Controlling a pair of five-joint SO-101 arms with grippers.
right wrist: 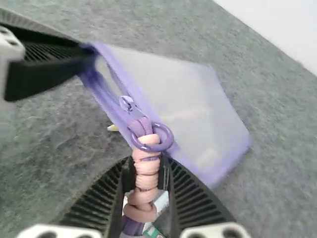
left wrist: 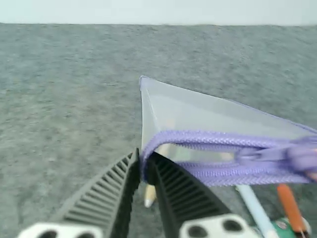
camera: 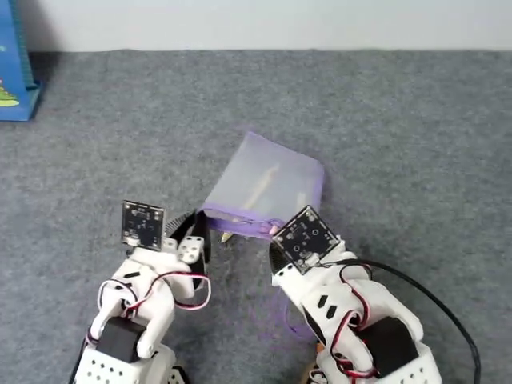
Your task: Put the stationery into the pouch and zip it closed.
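Pink pull strap (right wrist: 143, 176) of the zipper (left wrist: 223, 144) is clamped in the right pincer (right wrist: 147, 163), its jaws narrow around it. A purple ring (right wrist: 161, 137) links the strap to the slider. At the zipper's opposite end, the left pincer (left wrist: 142, 164) is pinched tight on the corner of the pouch (camera: 268, 180). A pencil (left wrist: 149, 194) tip protrudes under that corner. A light blue pen (left wrist: 252, 203) and an orange pen (left wrist: 290, 208) show near the slider end; inside or outside the pouch cannot be determined. The translucent pouch extends away from both pincers over the grey desk (camera: 400, 120). A blue box (camera: 14, 72) stands at the far left edge.
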